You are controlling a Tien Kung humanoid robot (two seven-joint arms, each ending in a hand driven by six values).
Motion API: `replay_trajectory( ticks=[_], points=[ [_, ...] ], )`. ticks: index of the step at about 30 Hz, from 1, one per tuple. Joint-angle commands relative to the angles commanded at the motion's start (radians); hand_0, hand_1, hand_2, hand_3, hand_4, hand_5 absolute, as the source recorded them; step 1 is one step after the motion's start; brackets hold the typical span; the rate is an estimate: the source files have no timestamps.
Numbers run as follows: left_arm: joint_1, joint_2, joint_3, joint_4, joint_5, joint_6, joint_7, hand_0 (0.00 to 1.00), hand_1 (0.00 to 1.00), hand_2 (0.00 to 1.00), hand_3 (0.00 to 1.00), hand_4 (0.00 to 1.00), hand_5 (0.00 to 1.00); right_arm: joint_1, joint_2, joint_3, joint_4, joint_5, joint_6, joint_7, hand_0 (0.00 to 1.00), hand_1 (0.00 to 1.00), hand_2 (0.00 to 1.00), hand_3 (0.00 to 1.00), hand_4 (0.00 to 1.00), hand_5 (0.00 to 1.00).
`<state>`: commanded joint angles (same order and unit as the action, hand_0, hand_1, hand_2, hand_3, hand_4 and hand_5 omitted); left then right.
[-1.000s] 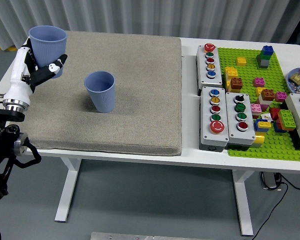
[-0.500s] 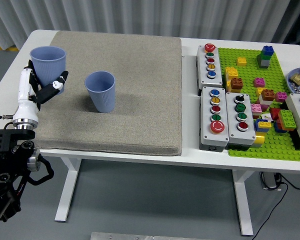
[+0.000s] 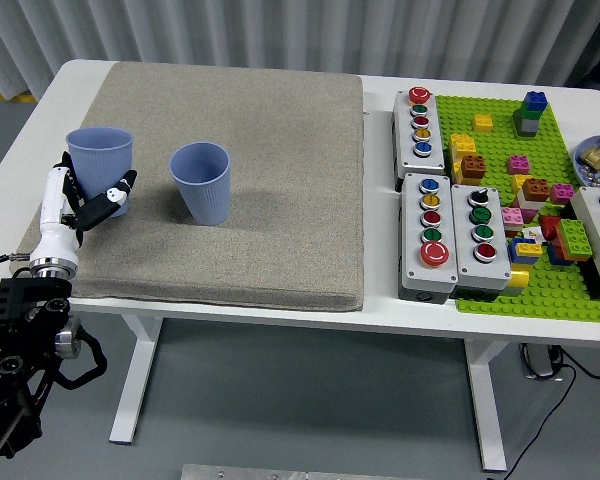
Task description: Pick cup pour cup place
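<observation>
Blue cup (image 3: pixel 101 160) in left robot hand (image 3: pixel 80 203) — near mat's (image 3: pixel 280 200) left edge.

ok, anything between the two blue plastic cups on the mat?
Nothing: in the head view only bare grey fabric mat separates the blue plastic cup gripped by the left robot hand from the free-standing blue plastic cup.

Two blue cups stand on one grey mat (image 3: pixel 260 200): a left cup (image 3: pixel 101 165) and a right cup (image 3: pixel 203 182). One robot hand (image 3: pixel 75 205) is in view. On the one white worktop (image 3: pixel 380 95) there are four grey button boxes in view, two of them (image 3: pixel 421 123) with five buttons each, and one green baseplate (image 3: pixel 560 290) carrying many small bricks.
</observation>
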<state>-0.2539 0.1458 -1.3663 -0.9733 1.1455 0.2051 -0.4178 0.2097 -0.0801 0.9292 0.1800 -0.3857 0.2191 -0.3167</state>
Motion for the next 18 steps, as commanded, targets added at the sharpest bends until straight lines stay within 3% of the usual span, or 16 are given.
replay_trajectory(
  ticks=[7, 18],
  points=[
    [-0.002, -0.006, 0.01, 0.017, 0.0, -0.005, -0.002, 0.521, 0.568, 0.735, 0.574, 0.44, 0.055, 0.002, 0.0, -0.001, 0.0, 0.001, 0.0, -0.001, 0.747, 0.699, 0.751, 0.606, 0.119, 0.261],
    [0.001, -0.007, 0.006, -0.008, -0.011, -0.006, -0.006, 0.52, 0.57, 0.733, 0.573, 0.446, 0.064, 0.0, 0.0, 0.002, 0.0, -0.001, -0.001, -0.001, 0.747, 0.698, 0.751, 0.605, 0.118, 0.263]
  ],
)
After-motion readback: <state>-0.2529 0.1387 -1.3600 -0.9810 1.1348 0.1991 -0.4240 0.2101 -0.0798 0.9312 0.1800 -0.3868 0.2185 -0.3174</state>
